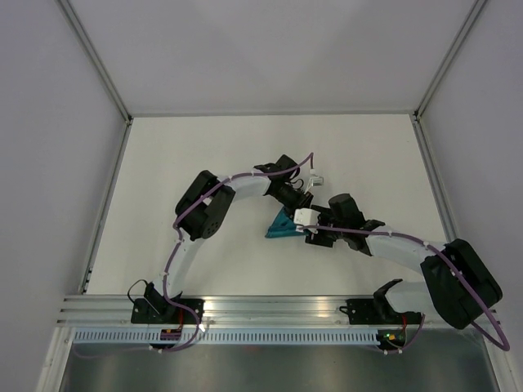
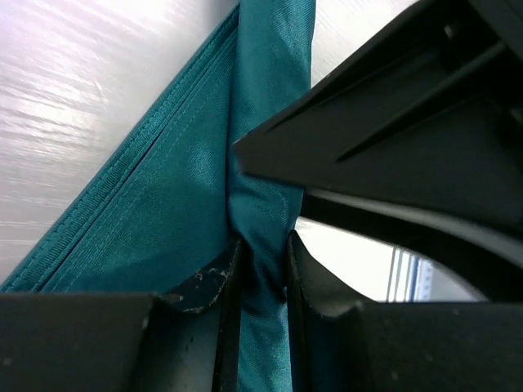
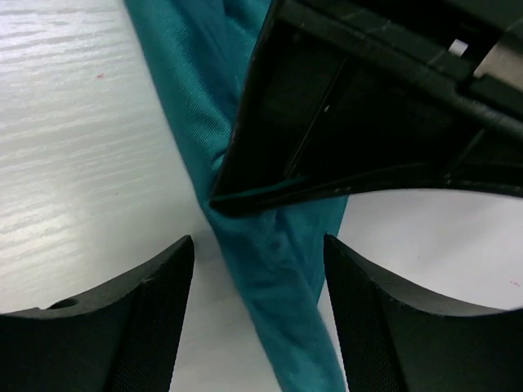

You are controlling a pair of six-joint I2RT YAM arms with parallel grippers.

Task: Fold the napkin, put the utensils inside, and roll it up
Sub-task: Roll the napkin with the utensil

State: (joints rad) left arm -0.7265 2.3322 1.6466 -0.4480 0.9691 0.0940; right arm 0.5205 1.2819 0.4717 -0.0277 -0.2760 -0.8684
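The teal napkin [image 1: 283, 226] lies bunched in the middle of the table, mostly hidden under the two grippers. My left gripper [image 1: 298, 204] is shut on a rolled fold of the napkin [image 2: 261, 204], pinched between its fingertips [image 2: 221, 278]. My right gripper [image 1: 317, 229] is open, its fingers [image 3: 155, 286] on either side of a narrow twisted part of the napkin [image 3: 278, 269] without touching it. The left gripper's black body [image 3: 368, 106] hangs just above that cloth. No utensils show in any view.
The white table [image 1: 204, 163] is walled at the back and sides. A metal rail [image 1: 270, 306] runs along the near edge by the arm bases. The two grippers are almost touching each other over the napkin.
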